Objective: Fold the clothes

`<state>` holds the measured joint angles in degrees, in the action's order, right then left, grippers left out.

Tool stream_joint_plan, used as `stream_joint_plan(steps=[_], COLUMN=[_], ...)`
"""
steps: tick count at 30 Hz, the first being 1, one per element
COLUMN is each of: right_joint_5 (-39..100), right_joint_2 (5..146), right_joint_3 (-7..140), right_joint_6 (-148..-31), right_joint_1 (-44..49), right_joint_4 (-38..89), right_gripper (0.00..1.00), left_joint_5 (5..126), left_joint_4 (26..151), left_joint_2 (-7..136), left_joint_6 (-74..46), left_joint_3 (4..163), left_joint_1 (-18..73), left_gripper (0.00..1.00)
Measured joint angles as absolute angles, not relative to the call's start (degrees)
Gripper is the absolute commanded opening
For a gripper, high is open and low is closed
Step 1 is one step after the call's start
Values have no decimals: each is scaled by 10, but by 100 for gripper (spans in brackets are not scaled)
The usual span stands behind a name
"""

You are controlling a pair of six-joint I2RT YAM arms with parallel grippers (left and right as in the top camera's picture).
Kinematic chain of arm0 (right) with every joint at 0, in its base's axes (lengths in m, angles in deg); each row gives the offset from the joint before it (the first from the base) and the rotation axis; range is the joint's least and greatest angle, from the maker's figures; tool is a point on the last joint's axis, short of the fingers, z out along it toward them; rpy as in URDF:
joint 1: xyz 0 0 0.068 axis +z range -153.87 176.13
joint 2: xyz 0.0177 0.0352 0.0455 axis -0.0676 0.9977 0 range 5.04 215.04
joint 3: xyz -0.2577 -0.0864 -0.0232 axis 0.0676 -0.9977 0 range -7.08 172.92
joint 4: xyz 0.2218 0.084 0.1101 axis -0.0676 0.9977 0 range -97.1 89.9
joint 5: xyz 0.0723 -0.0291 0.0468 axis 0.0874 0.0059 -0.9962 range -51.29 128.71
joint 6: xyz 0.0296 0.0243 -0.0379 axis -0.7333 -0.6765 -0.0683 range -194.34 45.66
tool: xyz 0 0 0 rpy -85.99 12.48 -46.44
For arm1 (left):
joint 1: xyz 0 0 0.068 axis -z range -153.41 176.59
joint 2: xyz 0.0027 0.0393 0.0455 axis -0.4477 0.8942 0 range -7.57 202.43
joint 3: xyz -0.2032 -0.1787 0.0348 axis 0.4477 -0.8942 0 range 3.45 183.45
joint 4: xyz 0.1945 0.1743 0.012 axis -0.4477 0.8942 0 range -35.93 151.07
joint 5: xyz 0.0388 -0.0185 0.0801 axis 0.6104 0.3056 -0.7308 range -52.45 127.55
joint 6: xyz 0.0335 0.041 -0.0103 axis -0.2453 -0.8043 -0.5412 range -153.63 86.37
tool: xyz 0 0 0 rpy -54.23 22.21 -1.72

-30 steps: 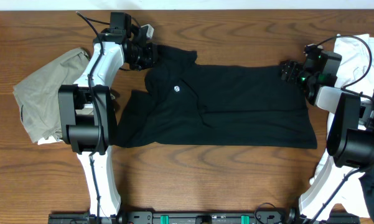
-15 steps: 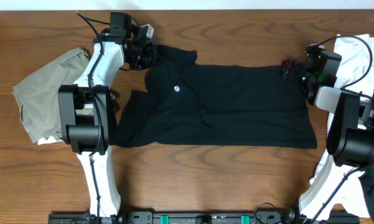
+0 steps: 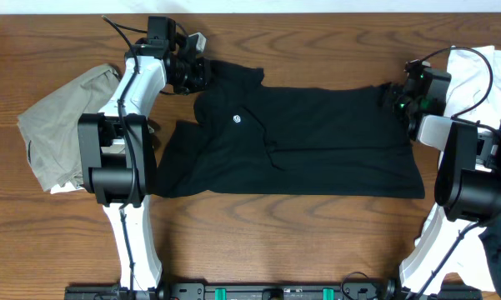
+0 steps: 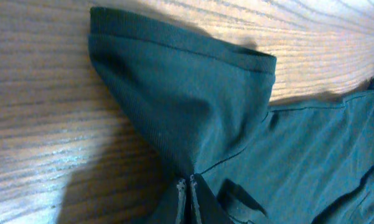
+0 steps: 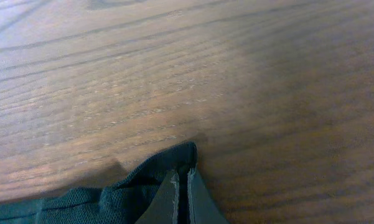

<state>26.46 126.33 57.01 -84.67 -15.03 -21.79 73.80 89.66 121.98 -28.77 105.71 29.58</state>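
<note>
Clothes: black shirt point(image 3: 300, 137), flat on the table point(image 3: 317, 250), stretched between my two sets of jaws. Left jaws pinch a gathered sleeve point(image 4: 174, 93). Right jaws are pressed together on the very tip of a hem corner point(image 5: 174, 158). Risks: the thin right bite probably slips free on lifting, and an uneven lift would skew the fold.
</note>
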Motion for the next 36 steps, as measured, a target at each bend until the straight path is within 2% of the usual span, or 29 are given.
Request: stream_joint_plan(steps=[9, 20, 36], right_joint_5=[321, 328, 332], right_joint_2=[1223, 1142, 1080], right_joint_3=[569, 569, 569], right_joint_6=[-858, -859, -859], right_joint_1=[-173, -177, -198], right_joint_4=[-152, -75, 84], right_gripper=[1, 2, 2], left_joint_5=[745, 826, 841], left_joint_4=[932, 960, 1059], left_joint_2=[1219, 1172, 1154], left_joint_6=[-276, -274, -274], left_joint_3=[1057, 1057, 1057], left_joint_1=[276, 261, 231], left_gripper=[6, 6, 6])
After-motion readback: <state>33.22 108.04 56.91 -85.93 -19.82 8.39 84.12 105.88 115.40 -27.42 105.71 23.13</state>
